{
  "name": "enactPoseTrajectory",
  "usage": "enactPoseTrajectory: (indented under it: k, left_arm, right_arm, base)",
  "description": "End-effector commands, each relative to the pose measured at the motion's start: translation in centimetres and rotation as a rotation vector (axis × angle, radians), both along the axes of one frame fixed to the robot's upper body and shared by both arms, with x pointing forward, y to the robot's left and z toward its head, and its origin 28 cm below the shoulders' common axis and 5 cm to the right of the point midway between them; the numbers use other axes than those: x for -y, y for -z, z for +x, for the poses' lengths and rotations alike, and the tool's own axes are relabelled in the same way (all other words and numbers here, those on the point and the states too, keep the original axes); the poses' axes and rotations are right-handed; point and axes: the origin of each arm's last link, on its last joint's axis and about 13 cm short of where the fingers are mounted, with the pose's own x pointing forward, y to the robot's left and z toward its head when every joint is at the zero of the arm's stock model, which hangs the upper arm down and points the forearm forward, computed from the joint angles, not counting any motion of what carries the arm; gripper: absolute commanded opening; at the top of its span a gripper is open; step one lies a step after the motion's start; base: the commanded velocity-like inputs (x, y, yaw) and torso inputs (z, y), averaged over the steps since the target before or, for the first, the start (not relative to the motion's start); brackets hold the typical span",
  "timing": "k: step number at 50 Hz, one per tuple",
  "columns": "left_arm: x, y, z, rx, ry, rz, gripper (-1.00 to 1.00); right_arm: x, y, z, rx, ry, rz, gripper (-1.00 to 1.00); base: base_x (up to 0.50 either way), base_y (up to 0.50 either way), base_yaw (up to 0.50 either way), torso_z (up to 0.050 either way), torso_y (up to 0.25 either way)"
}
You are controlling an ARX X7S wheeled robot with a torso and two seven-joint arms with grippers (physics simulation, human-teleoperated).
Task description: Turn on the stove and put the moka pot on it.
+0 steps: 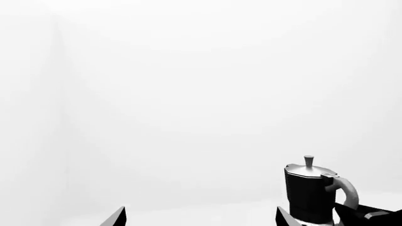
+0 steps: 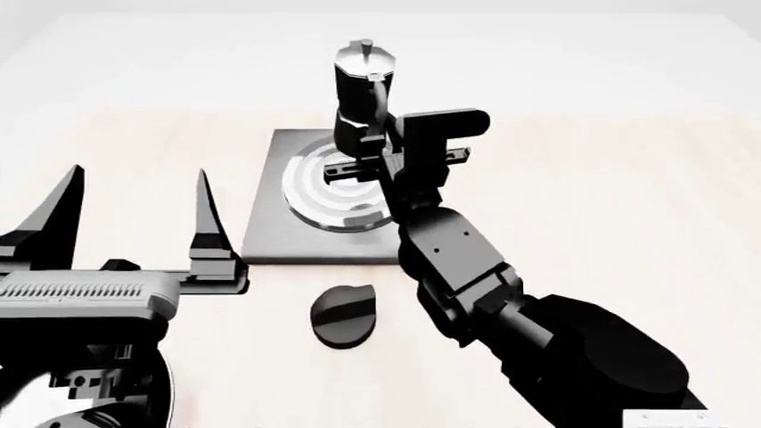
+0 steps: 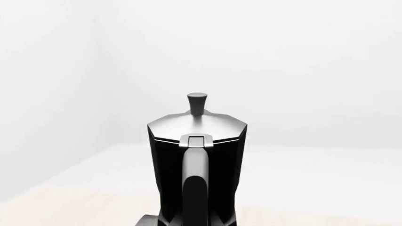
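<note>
The moka pot (image 2: pixel 360 85), black with a silver lid, is upright over the far edge of the stove (image 2: pixel 271 227), a grey slab with raised rings (image 2: pixel 321 192). My right gripper (image 2: pixel 378 150) reaches in from the near side and is shut on the pot's handle (image 3: pixel 195 188). Its dark fingers are barely visible against the pot in the right wrist view. The round black knob (image 2: pixel 344 314) lies on the table in front of the slab. My left gripper (image 2: pixel 137 183) is open and empty, left of the stove. In the left wrist view, the pot (image 1: pixel 309 193) stands beyond one of its fingertips (image 1: pixel 283 217).
The light wooden table (image 2: pixel 594 223) runs wide to the right of the stove and ends at a white floor and walls behind. My right forearm (image 2: pixel 500 303) crosses the table diagonally, just right of the knob.
</note>
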Motion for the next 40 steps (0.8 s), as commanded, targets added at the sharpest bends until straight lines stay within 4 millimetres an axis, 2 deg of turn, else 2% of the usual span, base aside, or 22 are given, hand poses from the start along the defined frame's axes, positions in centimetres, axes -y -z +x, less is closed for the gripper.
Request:
enactPoseTrajectory:
  k: [1,4,13,24,28,32,34,36,38,40]
  left_arm:
    - [0.1,0.1,0.0,-0.004,0.001,0.001,1.00]
    - [0.1,0.0,0.0,-0.003,0.002,0.001,1.00]
    - [0.0,0.1,0.0,-0.002,0.001,-0.001,1.00]
    - [0.0,0.2,0.0,-0.005,0.002,-0.001,1.00]
    - [0.0,0.1,0.0,-0.005,0.001,0.002,1.00]
    - [0.0,0.2,0.0,-0.004,0.002,0.000,1.00]
    - [0.0,0.2,0.0,-0.005,0.002,0.001,1.00]
    - [0.1,0.1,0.0,-0.003,0.002,0.000,1.00]
    - [0.1,0.0,0.0,-0.003,0.003,-0.001,1.00]
    - [0.1,0.0,-0.1,-0.004,0.004,0.000,1.00]
  right_arm:
    - [-0.4,-1.1,0.0,0.079,-0.015,-0.017,-1.00]
    - [-0.5,-1.8,0.2,0.080,-0.017,-0.018,-1.00]
    - [-0.7,-1.9,0.1,0.086,-0.022,-0.037,-1.00]
    - [-0.5,-0.8,-0.1,0.072,-0.018,-0.035,-1.00]
    - [-0.6,-1.4,0.1,0.072,-0.019,-0.033,-1.00]
    - [-0.5,-0.6,-0.2,0.073,-0.021,-0.032,-1.00]
    - [-0.6,-1.2,0.0,0.073,-0.021,-0.032,-1.00]
    - [-0.5,-0.6,-0.2,0.073,-0.022,-0.030,-1.00]
    - [-0.6,-1.3,0.0,0.072,-0.023,-0.031,-1.00]
    - [-0.6,-1.2,0.0,0.073,-0.026,-0.030,-1.00]
  base:
    - [0.00,0.00,0.00,0.000,-0.102]
    - [0.00,0.00,0.00,0.000,-0.102]
    - [0.00,0.00,0.00,0.000,-0.103]
    - [0.00,0.00,0.00,0.000,-0.103]
    - [0.00,0.00,0.00,0.000,-0.104]
    - [0.00,0.00,0.00,0.000,-0.104]
    - [0.00,0.00,0.00,0.000,-0.102]
    - [0.00,0.00,0.00,0.000,-0.103]
    - [0.00,0.00,0.00,0.000,-0.104]
    - [0.00,0.00,0.00,0.000,-0.103]
